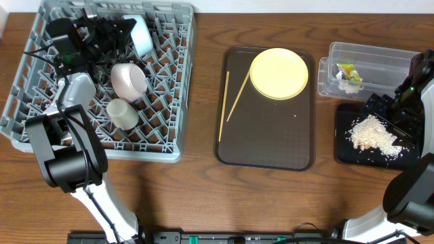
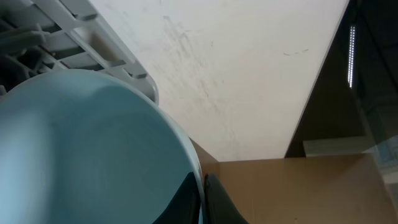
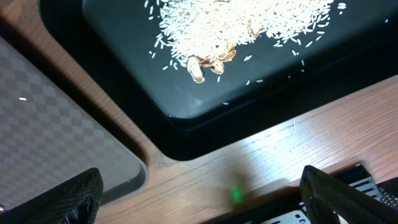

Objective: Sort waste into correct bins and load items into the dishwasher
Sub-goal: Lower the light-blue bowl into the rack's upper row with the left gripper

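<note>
Loading step in hand. Left gripper [image 2: 203,198] is over the far side of the rack [image 1: 166,132], and its fingers look closed on the rim of the blue bowl [image 1: 142,37], one dark finger on each side of the edge in the left wrist view. The bowl is in the rack's far row, among the pegs, tipped up on edge rather than flat. Which way its mouth faces I cannot tell from these views. A round thing, so no long axis to speak of.

White bowl [image 1: 129,80] and cup [image 1: 122,114] lie in the rack, nearer the camera's bottom edge.

Right gripper [image 3: 205,208] is spread wide and holds nothing. It hangs over the near edge of the black tray [image 3: 186,118], where the crumbs [image 1: 371,132] lie heaped. Wrapper [image 1: 348,70] and paper [image 1: 350,85] sit in the clear tub [image 1: 380,57]. Waste looks sorted.

Not yet loaded: the plate [image 1: 279,73], flat at the far end of the brown tray [image 1: 271,149], and two chopsticks. One chopstick [image 1: 223,105] runs far-to-near along the tray's left edge. The other [image 1: 237,96] slants, its far tip near the plate's left rim, its near tip beside the first.

Judgement: the next move is to let the bowl settle between pegs and release it without tipping it over. The plate will then need an edge grip, and the chopsticks a pinch across their length.
</note>
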